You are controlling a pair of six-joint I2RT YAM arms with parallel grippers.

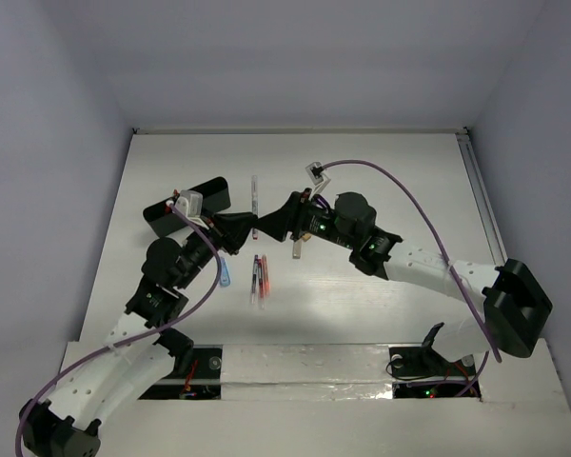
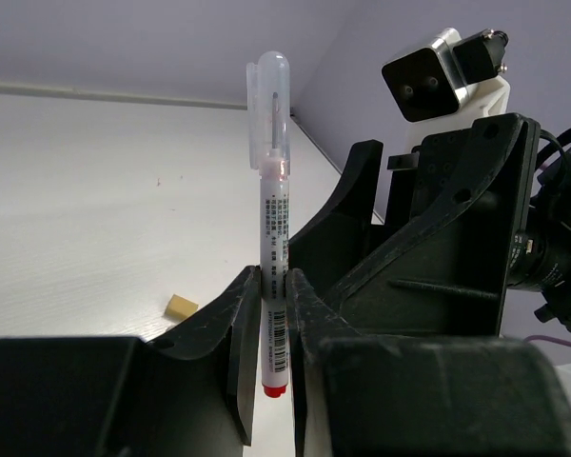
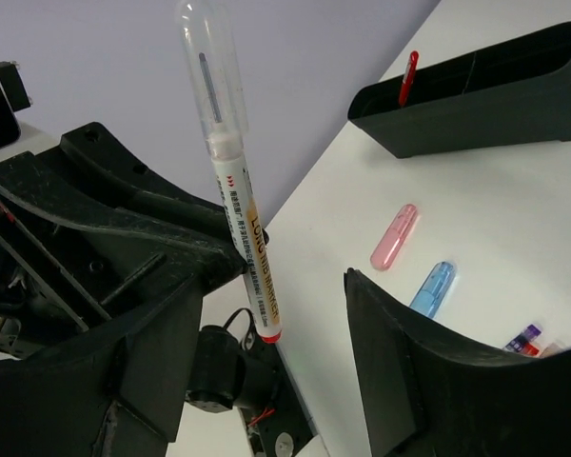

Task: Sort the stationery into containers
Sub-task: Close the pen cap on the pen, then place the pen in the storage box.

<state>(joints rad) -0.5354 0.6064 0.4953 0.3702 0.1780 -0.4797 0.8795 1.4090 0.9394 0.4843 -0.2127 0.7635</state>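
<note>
The left claw (image 2: 271, 286) is pinching a white pen (image 2: 274, 205) low on its barrel, just above the red end, so the clear-capped end points level toward the back of the bench. Held level and clear of the bench (image 2: 86, 190), the pen looks set to be passed to the right claw. The right claw (image 3: 281, 305) faces it nose to nose, its fingers spread wide to either side of the same pen and gripping nothing. This reads as a hand-over, with the left claw alone bearing the pen. Below the right claw lie a pink capsule (image 3: 394, 236) and a blue capsule (image 3: 432, 288), unsorted. Beyond them, on the left claw's outer side, sits the black box (image 3: 476, 105), with a red pen (image 3: 409, 76) standing in it. A beige eraser (image 2: 181, 306) lies on the bench past the left claw.
</note>
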